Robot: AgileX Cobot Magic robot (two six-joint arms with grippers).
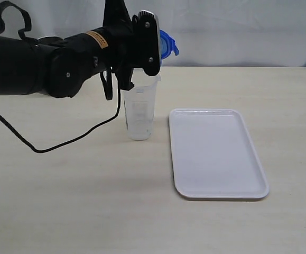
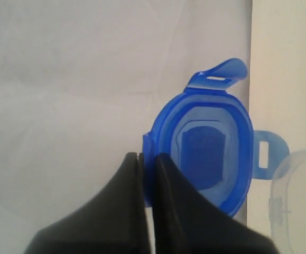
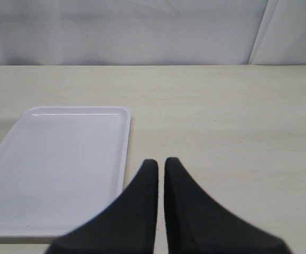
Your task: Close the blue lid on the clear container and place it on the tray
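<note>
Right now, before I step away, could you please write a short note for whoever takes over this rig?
Left claw: shut on the edge of the small blue plastic lid, which it holds in the air.
Right claw: shut, holding nothing, over the table beside the tray.
Tall clear plastic container: upright on the table, uncovered, just left of the flat white rectangular plastic tray and not touching it.
Done: lid picked up.
Left: seat and close the lid, then set the container on the tray.

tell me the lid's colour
Translucent blue; the blue lid shows best in the left wrist view.
</note>
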